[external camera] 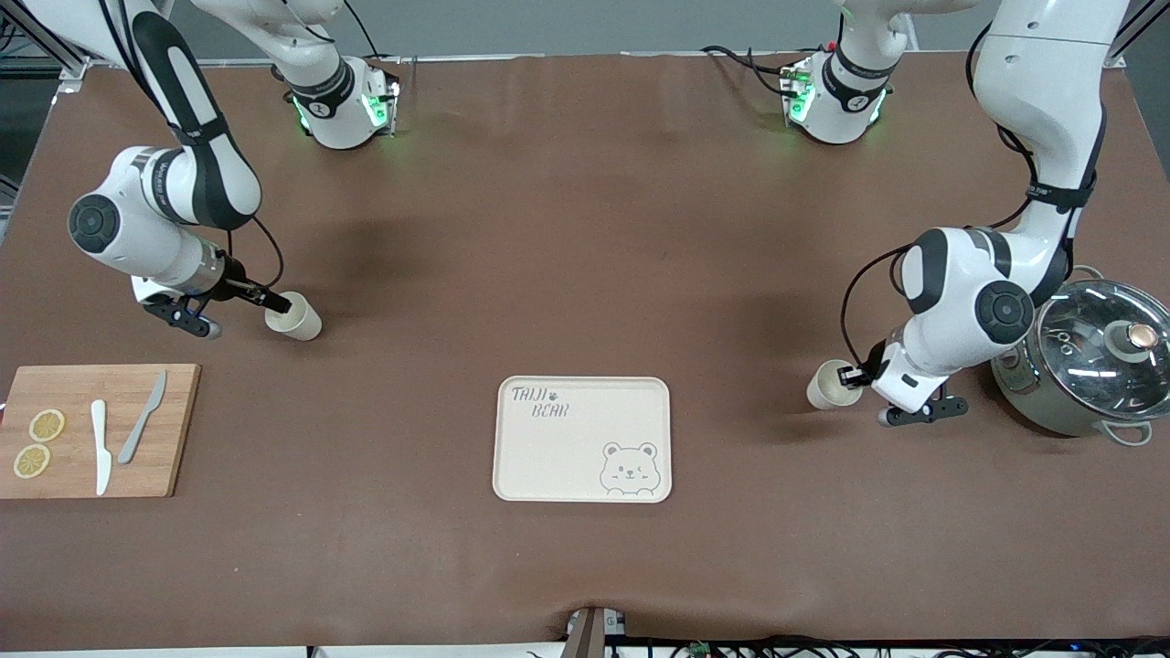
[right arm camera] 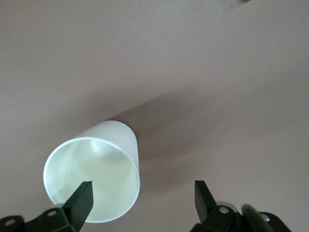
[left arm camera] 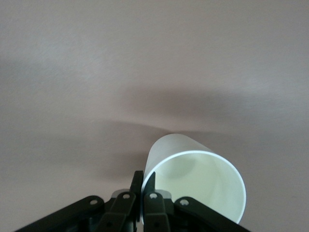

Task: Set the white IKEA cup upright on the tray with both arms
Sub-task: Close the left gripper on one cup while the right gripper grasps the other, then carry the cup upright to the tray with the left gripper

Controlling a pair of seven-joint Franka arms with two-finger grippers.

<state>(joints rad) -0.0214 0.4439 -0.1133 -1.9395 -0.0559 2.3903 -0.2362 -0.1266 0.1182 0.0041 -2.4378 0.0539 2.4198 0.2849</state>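
Two white cups stand upright on the brown table. One cup (external camera: 830, 386) is at the left arm's end; my left gripper (external camera: 857, 375) is shut on its rim, one finger inside and one outside, as the left wrist view shows (left arm camera: 143, 176) with the cup (left arm camera: 193, 183). The other cup (external camera: 297, 322) is at the right arm's end; my right gripper (external camera: 260, 306) is open at its mouth. In the right wrist view (right arm camera: 142, 188) one finger (right arm camera: 82, 200) stands before the cup's (right arm camera: 96, 164) opening. The cream tray (external camera: 567, 457) lies empty between the cups, nearer the front camera.
A wooden cutting board (external camera: 91, 429) with two lemon slices, a white knife and a grey knife lies at the right arm's end. A steel pot with a glass lid (external camera: 1088, 356) stands at the left arm's end, beside the left arm.
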